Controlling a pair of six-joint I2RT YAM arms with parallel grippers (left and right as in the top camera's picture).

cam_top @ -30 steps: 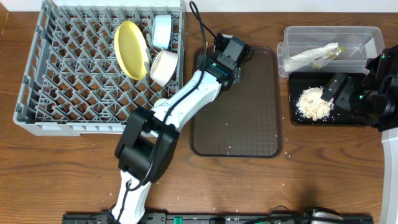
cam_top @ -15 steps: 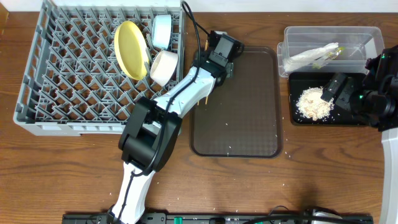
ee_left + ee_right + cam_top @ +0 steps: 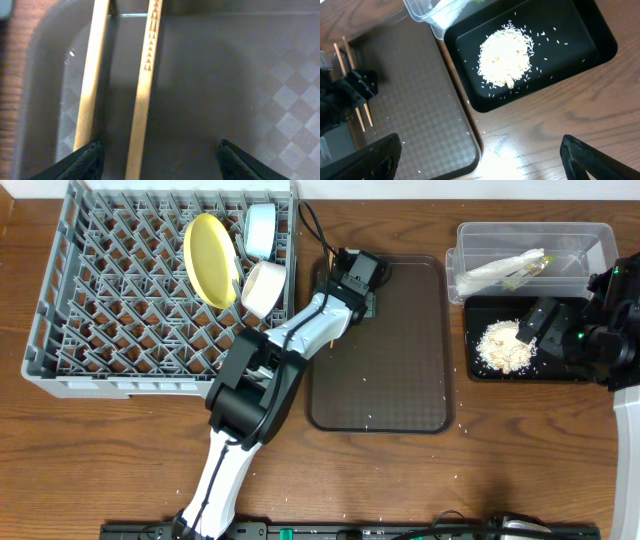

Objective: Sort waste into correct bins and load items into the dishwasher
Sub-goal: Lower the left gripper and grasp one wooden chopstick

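Progress: waste sorted, as far as shows. The white napkin (image 3: 490, 274) and green-yellow wrapper (image 3: 527, 264) lie inside the clear tub (image 3: 465, 240), right of the brown tray (image 3: 400, 370) by its far corner. The crumb heap (image 3: 507, 346) sits in the black tray (image 3: 478, 370), just right of the brown tray. Loaded into the dish rack (image 3: 60, 365), left of the brown tray: yellow plate (image 3: 210, 260), light blue bowl (image 3: 260, 228) and white bowl (image 3: 263, 288), all on edge among the pegs nearest the brown tray. No small white cup can be made out. Not yet loaded: both chopsticks (image 3: 145, 75), lying side by side on the brown tray along its left rim. By my reckoning they are the last item. The left arm stretches from the near tabletop (image 3: 520, 460) diagonally to the brown tray's far left corner, wrist turned down. The left fingers (image 3: 82, 162) are parted low over the tray floor; one chopstick runs under the left tip, the other lies in the gap, and neither is clamped. The right arm is held right of the brown tray, above the black tray. The right fingers (image 3: 370, 157) are spread wide and empty.
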